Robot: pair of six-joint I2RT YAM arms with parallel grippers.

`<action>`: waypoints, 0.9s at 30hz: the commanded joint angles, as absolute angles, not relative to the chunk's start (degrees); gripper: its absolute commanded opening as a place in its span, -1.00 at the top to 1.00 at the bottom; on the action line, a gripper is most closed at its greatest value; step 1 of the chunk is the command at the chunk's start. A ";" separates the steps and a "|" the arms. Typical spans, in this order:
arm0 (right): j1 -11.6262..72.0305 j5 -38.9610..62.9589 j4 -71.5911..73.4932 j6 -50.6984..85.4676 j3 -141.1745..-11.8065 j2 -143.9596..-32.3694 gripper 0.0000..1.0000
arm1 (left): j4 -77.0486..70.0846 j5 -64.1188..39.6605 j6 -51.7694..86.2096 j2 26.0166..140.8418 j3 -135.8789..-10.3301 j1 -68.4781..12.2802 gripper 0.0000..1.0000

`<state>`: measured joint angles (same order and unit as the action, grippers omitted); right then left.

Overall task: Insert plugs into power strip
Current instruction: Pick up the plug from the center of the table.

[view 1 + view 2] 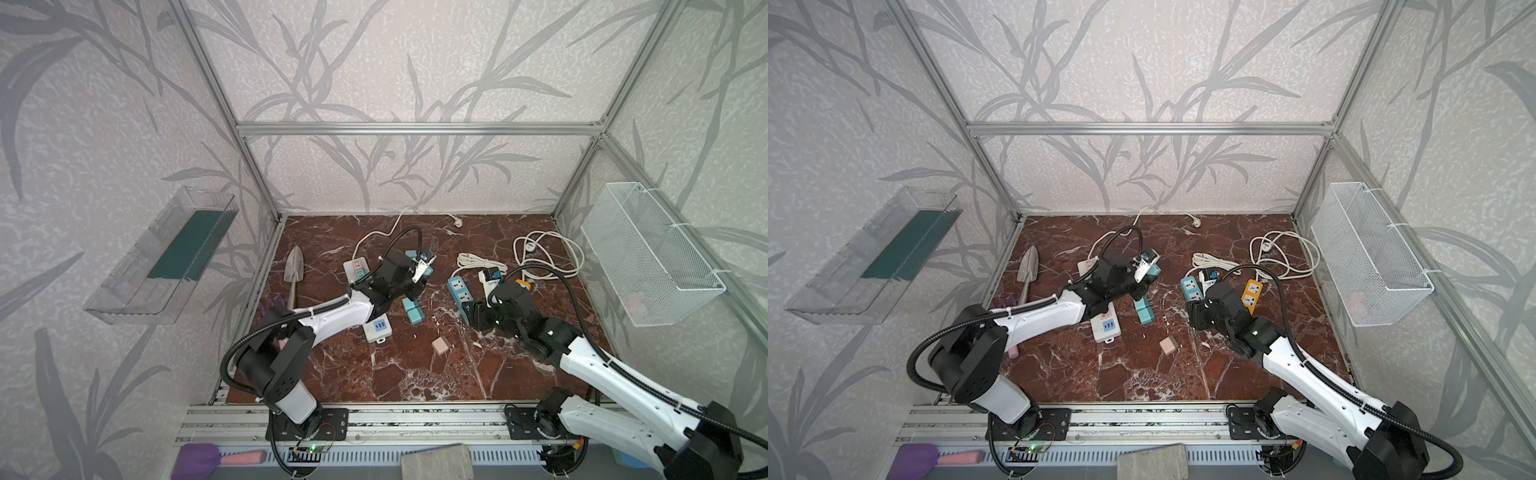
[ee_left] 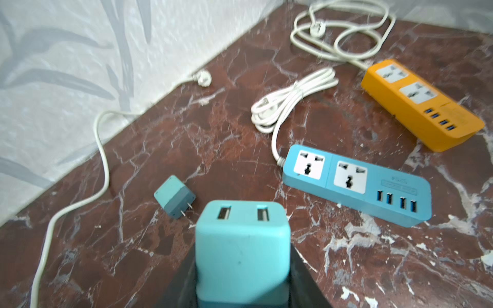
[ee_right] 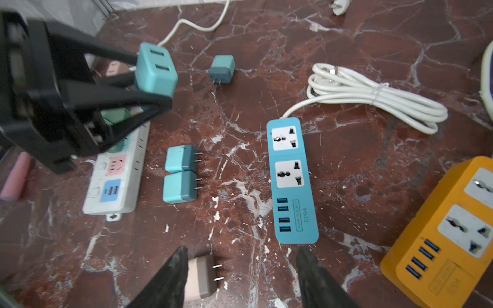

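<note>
One teal plug (image 2: 229,250) sits clamped in the left hand (image 3: 153,82), raised off the tabletop (image 3: 346,40). Right wrist view gives us the white power strip (image 3: 117,184) beside that hand; left wrist view misses it. We log the right hand (image 3: 240,277) open and empty, pale pink plug (image 3: 202,277) just beside one finger.

Blue power strip (image 3: 292,181): "S204" printed lengthwise, w/ boxed label beside it, approx. "USB SOCKET". Orange strip (image 3: 437,240) label: unreadable.

Teal plug (image 2: 241,250) held aloft, paired teal plugs (image 3: 177,186) lying sideways
</note>
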<state>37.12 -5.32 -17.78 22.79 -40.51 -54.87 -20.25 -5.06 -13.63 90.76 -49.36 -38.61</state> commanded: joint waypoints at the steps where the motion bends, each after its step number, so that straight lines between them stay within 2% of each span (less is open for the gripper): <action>1: 36.88 -0.17 -20.37 21.62 -44.43 -53.91 -0.07 | -40.12 -8.28 -17.28 89.47 -42.50 -39.79 1.00; 4: 36.83 5.69 -20.14 21.15 -45.87 -55.06 0.27 | -43.25 -9.84 -20.87 88.28 -38.96 -41.97 1.00; 6: 36.84 9.37 -19.40 20.80 -46.64 -56.25 0.35 | -43.20 -10.56 -22.59 87.72 -38.34 -43.17 1.00; 8: 36.83 11.03 -18.53 20.74 -47.16 -57.46 0.28 | -43.05 -10.65 -23.11 87.61 -38.48 -43.77 1.00; 10: 36.85 11.80 -18.02 20.75 -47.85 -58.83 -0.06 | -42.94 -11.27 -23.12 87.47 -38.58 -43.90 1.00; 11: 36.86 11.69 -17.84 20.77 -48.22 -59.64 -0.15 | -42.52 -11.66 -23.12 87.30 -38.66 -44.01 1.00; 15: 36.84 12.98 -15.35 20.81 -49.36 -62.63 -0.34 | -41.28 -12.81 -23.50 87.14 -38.55 -44.31 1.00; 22: 36.90 14.00 -11.06 22.43 -51.09 -67.97 -0.34 | -39.46 -12.32 -25.57 86.38 -38.02 -44.80 1.00; 27: 36.83 14.01 -9.37 22.76 -52.69 -71.42 -0.26 | -39.71 -12.31 -25.56 86.05 -37.84 -44.96 1.00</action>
<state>37.10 13.34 -12.53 22.22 -50.61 -70.59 -38.87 -11.55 -23.55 87.99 -37.98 -44.60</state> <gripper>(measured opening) 0.631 0.400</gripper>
